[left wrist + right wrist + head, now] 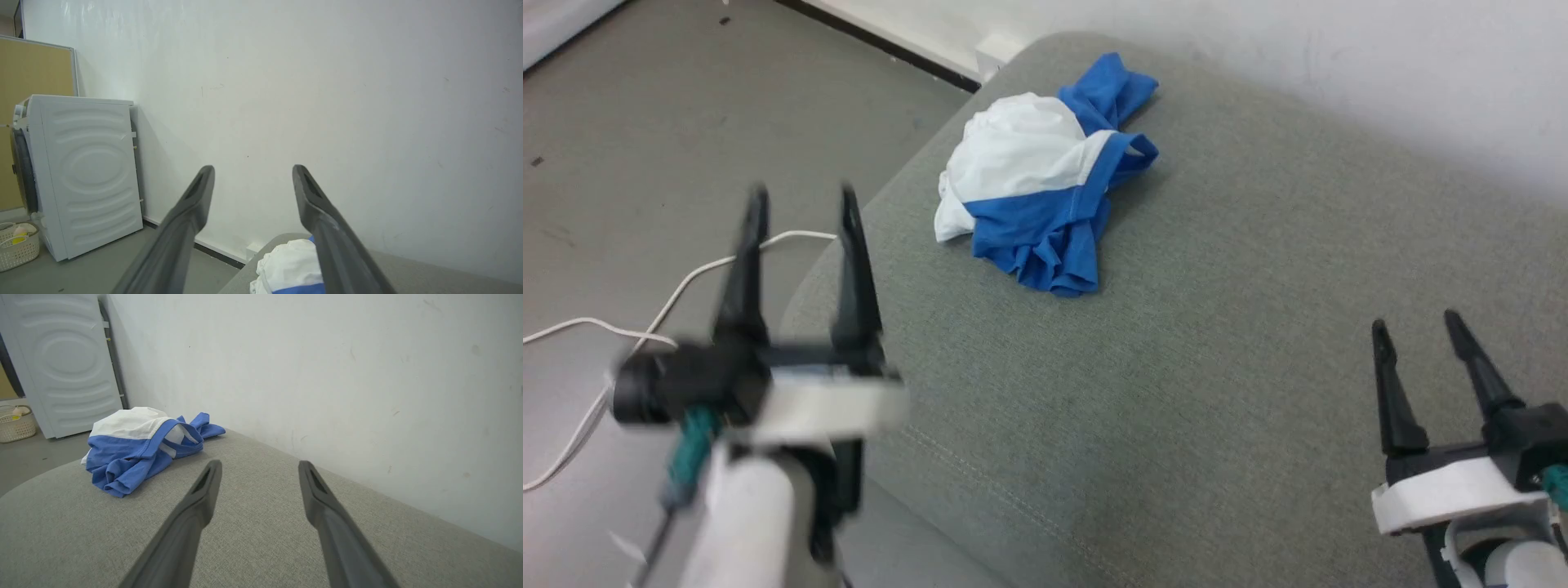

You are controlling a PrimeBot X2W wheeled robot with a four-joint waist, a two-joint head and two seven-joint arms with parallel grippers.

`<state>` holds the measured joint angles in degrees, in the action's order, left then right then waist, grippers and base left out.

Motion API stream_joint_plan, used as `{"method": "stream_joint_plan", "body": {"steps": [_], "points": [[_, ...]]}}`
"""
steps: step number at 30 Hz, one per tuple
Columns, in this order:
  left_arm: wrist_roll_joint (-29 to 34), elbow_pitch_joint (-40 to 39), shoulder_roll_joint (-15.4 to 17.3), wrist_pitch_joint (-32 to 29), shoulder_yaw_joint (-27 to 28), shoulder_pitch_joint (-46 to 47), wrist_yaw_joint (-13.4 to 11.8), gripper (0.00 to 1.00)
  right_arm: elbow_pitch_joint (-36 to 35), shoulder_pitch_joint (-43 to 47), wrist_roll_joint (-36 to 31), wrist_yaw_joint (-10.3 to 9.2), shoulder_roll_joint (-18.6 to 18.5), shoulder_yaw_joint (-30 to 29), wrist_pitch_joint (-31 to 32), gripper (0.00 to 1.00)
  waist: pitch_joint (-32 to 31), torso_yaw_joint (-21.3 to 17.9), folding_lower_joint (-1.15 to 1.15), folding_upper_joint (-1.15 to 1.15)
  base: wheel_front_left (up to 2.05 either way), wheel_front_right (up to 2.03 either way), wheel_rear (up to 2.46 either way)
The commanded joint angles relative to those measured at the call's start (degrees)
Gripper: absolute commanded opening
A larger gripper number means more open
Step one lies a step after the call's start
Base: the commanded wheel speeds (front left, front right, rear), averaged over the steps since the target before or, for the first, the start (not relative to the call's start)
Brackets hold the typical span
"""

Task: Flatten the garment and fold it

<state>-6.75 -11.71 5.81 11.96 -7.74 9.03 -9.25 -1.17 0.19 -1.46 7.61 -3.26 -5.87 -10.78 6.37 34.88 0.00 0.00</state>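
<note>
left gripper [804, 196]: spread wide, gripping nothing | right gripper [1414, 322]: spread wide, gripping nothing, over grey cushion [1176, 384] | garment [1037, 175]: crumpled heap on cushion, clear of both

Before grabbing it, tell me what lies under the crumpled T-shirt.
The T-shirt lies bunched on the grey cushion; the patch beneath it is covered, so anything hidden there cannot be seen.

A grey fabric cushion [1176, 367] sits against a white wall [1339, 65]. To its left, a white cable [698, 268] trails over the grey floor [645, 122]. A white washer [86, 171] stands by the wall, with a cream basket [18, 245] beside it and a tan panel [32, 69] behind.
</note>
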Motion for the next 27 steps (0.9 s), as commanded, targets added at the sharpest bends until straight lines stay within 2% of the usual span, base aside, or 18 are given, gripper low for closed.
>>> {"method": "stream_joint_plan", "body": {"steps": [1, 4, 7, 12, 20, 27], "points": [[0.3, -0.1, 0.9, -1.7, 0.9, 4.1, 0.1, 1.0, -1.6, -0.8, -0.1, -0.12, -0.5, -0.1, 0.8, 1.0, 2.2, -0.9, 0.0, 0.0, 0.0, 0.0, 0.0], [1.3, 1.4, 3.5, -7.9, 2.0, 12.9, 0.9, 1.0, -6.0, -1.6, 1.0, -0.12, -2.2, 0.7, 3.4, 1.0, 5.1, -2.4, 0.0, 0.0, 0.0, 0.0, 0.0], [0.7, 4.4, 5.9, -14.3, 2.8, 20.8, 2.7, 1.0, -11.0, -2.8, 2.5, -0.12, -4.8, 1.8, 6.0, 1.0, 8.4, -4.0, 0.0, 0.0, 0.0, 0.0, 0.0], [-1.8, 10.9, 9.3, -20.7, 4.5, 30.1, 5.8, 1.0, -18.2, -4.4, 4.5, -0.12, -8.6, 3.0, 9.6, 1.0, 13.5, -6.6, 0.0, 0.0, 0.0, 0.0, 0.0], [-6.3, 20.8, 10.6, -28.8, 5.5, 34.7, 8.2, 1.0, -26.6, -4.9, 6.9, -0.12, -13.6, 1.8, 14.0, 1.0, 21.9, -9.7, 0.0, 0.0, 0.0, 0.0, 0.0], [-10.2, 24.3, 10.2, -33.4, 5.6, 35.1, 10.1, 1.0, -32.5, -4.9, 8.9, -0.12, -17.5, -0.7, 16.6, 1.0, 27.7, -11.8, 0.0, 0.0, 0.0, 0.0, 0.0]]}}
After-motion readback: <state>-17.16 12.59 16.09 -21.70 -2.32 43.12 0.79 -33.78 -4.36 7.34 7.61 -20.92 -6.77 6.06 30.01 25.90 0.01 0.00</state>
